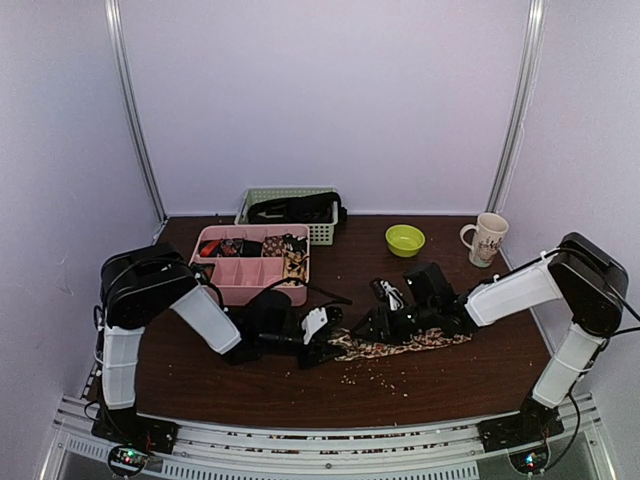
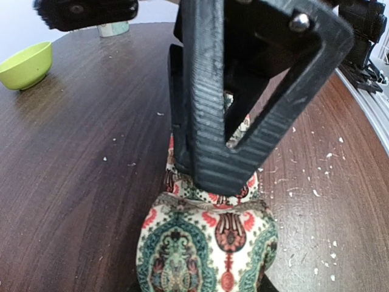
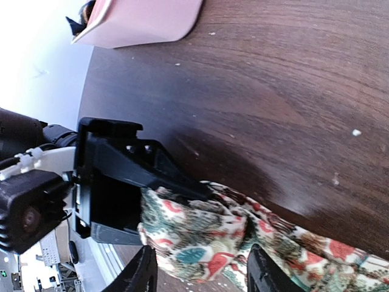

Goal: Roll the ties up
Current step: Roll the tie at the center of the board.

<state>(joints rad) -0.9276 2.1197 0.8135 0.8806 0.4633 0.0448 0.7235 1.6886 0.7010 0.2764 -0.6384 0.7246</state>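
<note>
Early rolling step. Tie (image 1: 400,343) flat on tabletop (image 1: 250,385) between arms. Left pincer (image 2: 213,164) clenched on bunched end; right pincer (image 3: 200,271) released, straddling fabric. Next calls for turning roll along strip.

We tag the tie (image 2: 206,255) as cream ground with a paisley print in teal, coral red and dark outlines. We see the same print in the right wrist view. Counter (image 2: 79,152): dark brown wood grain with scattered white specks. Bowl (image 1: 405,239): lime green. Mug (image 1: 487,238): off-white with a dark print, too small for us to read. Organiser tray (image 1: 250,292): pink. Basket (image 1: 322,234): pale green lattice with black items inside. Left gripper (image 2: 222,158): black, jaws with ribbed faces. Left arm (image 1: 205,318) and right arm (image 1: 510,290): black with white covers. Walls (image 1: 330,100): pale lilac.
</note>
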